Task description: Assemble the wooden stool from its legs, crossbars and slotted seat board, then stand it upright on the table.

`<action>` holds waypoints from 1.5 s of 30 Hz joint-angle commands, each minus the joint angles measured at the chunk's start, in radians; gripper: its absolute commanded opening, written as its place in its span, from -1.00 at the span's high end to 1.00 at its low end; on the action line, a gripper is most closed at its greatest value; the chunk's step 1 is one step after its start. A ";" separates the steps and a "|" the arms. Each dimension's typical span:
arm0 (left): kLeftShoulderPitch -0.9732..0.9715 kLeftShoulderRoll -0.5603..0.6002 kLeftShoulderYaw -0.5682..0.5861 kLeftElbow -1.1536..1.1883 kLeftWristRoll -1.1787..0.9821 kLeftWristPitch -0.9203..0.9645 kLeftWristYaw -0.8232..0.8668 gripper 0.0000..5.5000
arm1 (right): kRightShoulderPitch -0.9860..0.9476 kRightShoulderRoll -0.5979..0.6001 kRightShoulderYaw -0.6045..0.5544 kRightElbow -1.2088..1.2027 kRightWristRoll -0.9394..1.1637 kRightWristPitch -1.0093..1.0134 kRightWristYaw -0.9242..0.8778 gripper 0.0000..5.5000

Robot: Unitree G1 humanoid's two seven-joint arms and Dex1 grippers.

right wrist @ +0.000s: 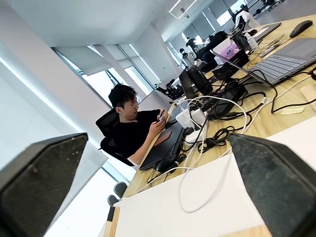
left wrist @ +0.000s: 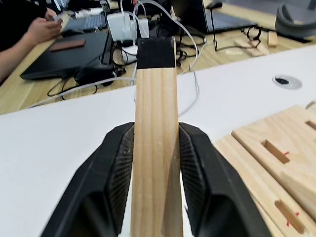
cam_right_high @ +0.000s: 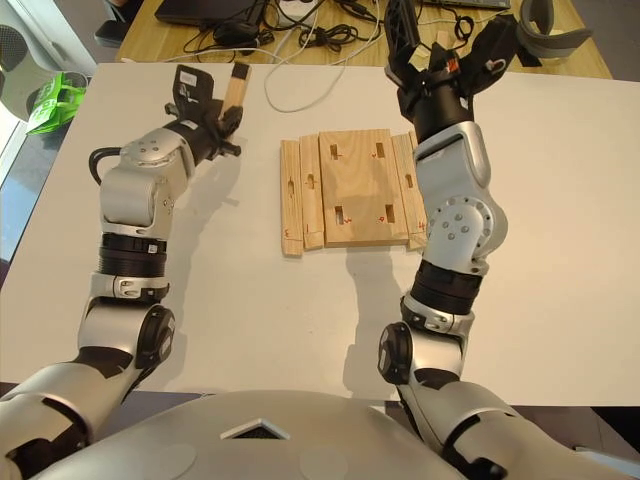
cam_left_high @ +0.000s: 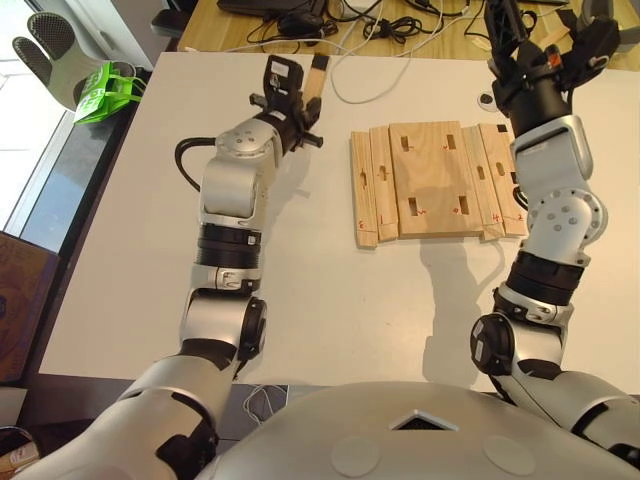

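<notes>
Left tool (left wrist: 155,134) grips a wooden leg (left wrist: 155,84) above the surface (cam_left_high: 300,300), far left of the flat-lying seat board (cam_left_high: 432,178), apparently ready for handover, as the right tool (cam_right_high: 445,45) hovers spread and empty beyond the board.

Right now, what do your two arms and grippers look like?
Both are silver-grey shells with black joint bands. A black cable loops beside the left arm. The left gripper has black ribbed fingers; the right gripper has black fingers with orange marks at their base.
</notes>
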 commanded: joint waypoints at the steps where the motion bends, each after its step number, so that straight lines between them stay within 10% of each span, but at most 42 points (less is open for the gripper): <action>1: 0.011 -0.013 0.016 -0.016 -0.046 -0.194 -0.050 0.53 | -0.070 -0.029 0.009 -0.020 0.138 0.116 0.039 -0.96; 7: 0.029 -0.027 -0.021 -0.056 -0.097 -0.387 -0.157 0.53 | -0.078 -0.060 0.048 -0.042 0.267 0.241 0.078 -0.64; 18: 0.145 0.005 -0.153 -0.220 -0.108 -0.426 -0.320 0.53 | -0.058 -0.153 0.151 -0.042 0.194 0.286 0.160 -0.62; 45: 0.171 0.035 -0.193 -0.264 -0.110 -0.462 -0.351 0.53 | -0.060 -0.135 0.126 -0.003 0.178 0.303 0.133 0.85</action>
